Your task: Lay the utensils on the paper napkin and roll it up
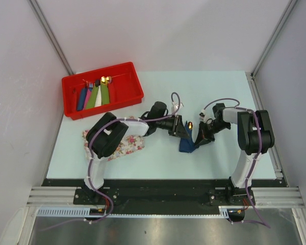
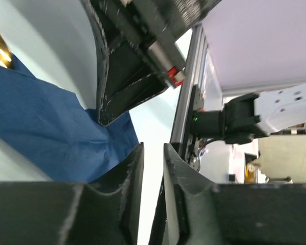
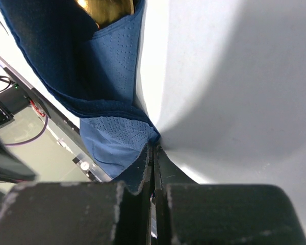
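The navy paper napkin (image 1: 186,144) is bunched in a loose fold at the table's middle, partly lifted. A gold spoon's bowl (image 1: 190,125) pokes from its upper end, and the rest of the utensils is hidden inside the fold. My right gripper (image 1: 199,140) is shut on a corner of the napkin (image 3: 112,66), its tips (image 3: 154,148) pinching the paper well below the spoon bowl (image 3: 104,7). My left gripper (image 1: 182,130) hovers above the napkin's left side. Its fingers (image 2: 153,153) are narrowly open with nothing between them, the napkin (image 2: 41,127) lying below the left finger.
A red bin (image 1: 71,109) at the back left holds several coloured rolls (image 1: 94,96) with gold tips. A pink-flowered cloth (image 1: 133,145) lies under the left arm's elbow. Grey walls close in both sides, and a metal rail runs along the table's right edge.
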